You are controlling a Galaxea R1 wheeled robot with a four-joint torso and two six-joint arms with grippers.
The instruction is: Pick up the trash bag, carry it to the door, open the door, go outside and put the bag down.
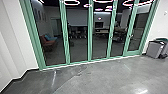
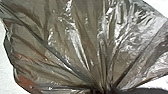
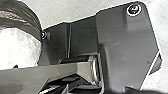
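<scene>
A: Status on the bag (image 2: 82,42)?

B: At the left gripper (image 2: 102,91). Left wrist view: dark, shiny, see-through plastic, folds fanning out from a tight gather. Reads as clamped on the bag at that gather (fingers themselves hard to make out).

A: Contents?

B: Orange-brown tint low on one side of the plastic. Can't tell what it is.

A: Right gripper?

B: Can't tell if apart or together. Right wrist view has the robot's plate (image 3: 120,32) and bar (image 3: 62,72) over pale floor. Dark film beside the plate, bright white patch under it; can't tell if the white is part of the bag.

A: Where's the robot?

B: Facing a row of glass panels with green frames (image 1: 90,32), on smooth grey floor (image 1: 100,77). Panels line up; handle (image 1: 131,36) on the one at far right. White wall (image 1: 17,32) on the left, another on the right.

A: Anything near the glass?

B: Grey bin (image 1: 155,48) just beside the right end, a green-topped bin (image 1: 163,39) next to it. Behind the glass: orange seat (image 1: 47,44) with something blue on it, tables, ring lights (image 1: 72,3) overhead.
</scene>
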